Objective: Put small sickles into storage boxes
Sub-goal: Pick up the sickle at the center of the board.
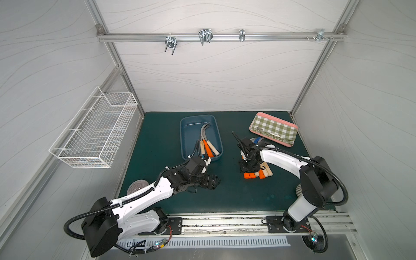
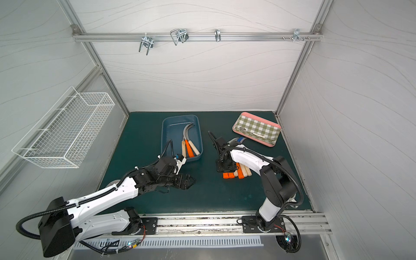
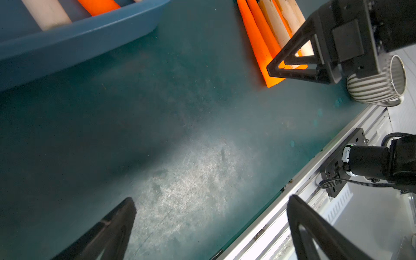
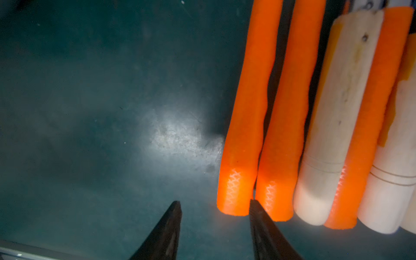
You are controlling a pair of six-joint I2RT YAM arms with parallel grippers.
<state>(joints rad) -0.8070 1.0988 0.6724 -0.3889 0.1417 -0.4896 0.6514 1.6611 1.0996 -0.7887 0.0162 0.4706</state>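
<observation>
The left end effector [image 1: 212,182] hangs released and empty just over the desk [image 1: 236,198], near the tub [image 1: 198,118], its fingers [image 3: 112,229] wide apart with only green mat between them. Three sickles [image 1: 208,147] lie in the tub in both top views. They lie side by side, one orange handle between two wooden ones, handles toward the robot and curved grey blades toward the far wall. The other sickles [image 1: 261,173] lie in a tight row on the desk to the right of the tub, handle ends toward the robot. A blue blade [image 1: 257,140] shows beyond the right arm, just beside the checked tray [image 1: 276,126]. The right end effector [image 4: 216,203] points down at that row's near ends. Its jaws are partly apart and straddle the tip of the outermost orange handle [image 4: 245,112]. One finger [image 4: 258,216] sits at the seam between it and the next orange handle, while the other stands clear of it over bare mat. It has no clamp on the handle. A wire basket [image 1: 94,130] hangs on the left wall.
</observation>
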